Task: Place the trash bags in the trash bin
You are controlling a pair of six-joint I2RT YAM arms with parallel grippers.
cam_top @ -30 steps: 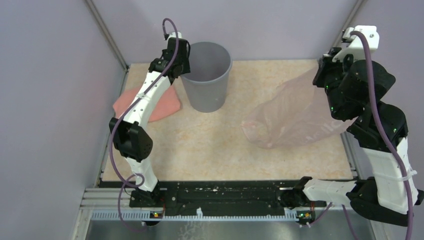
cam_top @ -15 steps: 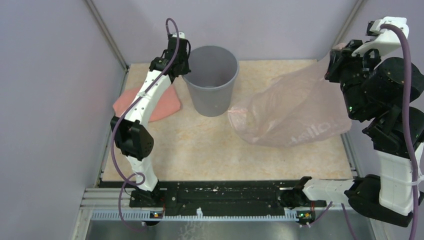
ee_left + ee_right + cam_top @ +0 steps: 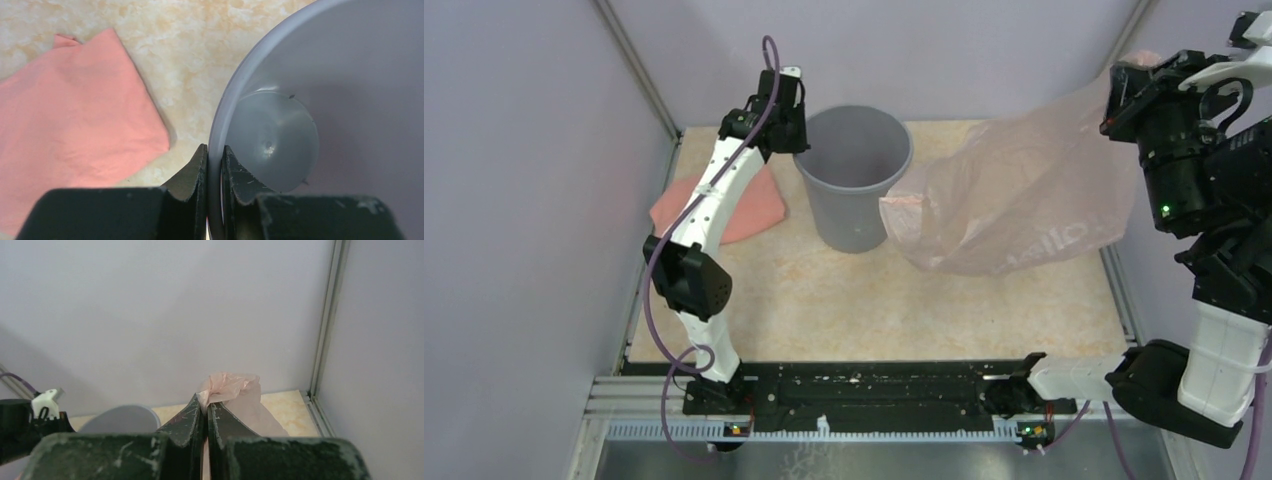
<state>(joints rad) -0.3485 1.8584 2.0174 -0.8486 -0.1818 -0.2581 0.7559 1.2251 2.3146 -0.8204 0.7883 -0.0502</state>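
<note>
The trash bag (image 3: 1014,200) is a thin, see-through film of pale pink, crinkled all over and slack, with faint pale lettering near its lower edge. Its bunched, puckered top is pinched in the right tool (image 3: 204,405), whose fingers are pressed nearly together on the film. From there the bag hangs down and spreads away to that tool's left as a wide, floppy sheet. Its far lower corner reaches the outer wall of the trash bin (image 3: 854,190); whether the underside rests on the desk (image 3: 874,300) cannot be told. The bin is a round grey plastic bucket with smooth, matt walls narrowing towards a small, slightly glossy circular base, seen in the left wrist view. The left tool (image 3: 214,150) is clamped on the bin's thin rounded rim, one dark, scuffed finger inside the wall and the other outside, with only the rim's thickness between them. Just outside that tool, on its outer-finger side, a flat salmon-pink cloth (image 3: 75,115) with soft creases lies on the mottled cream, stone-patterned desk, apart from the bin.
</note>
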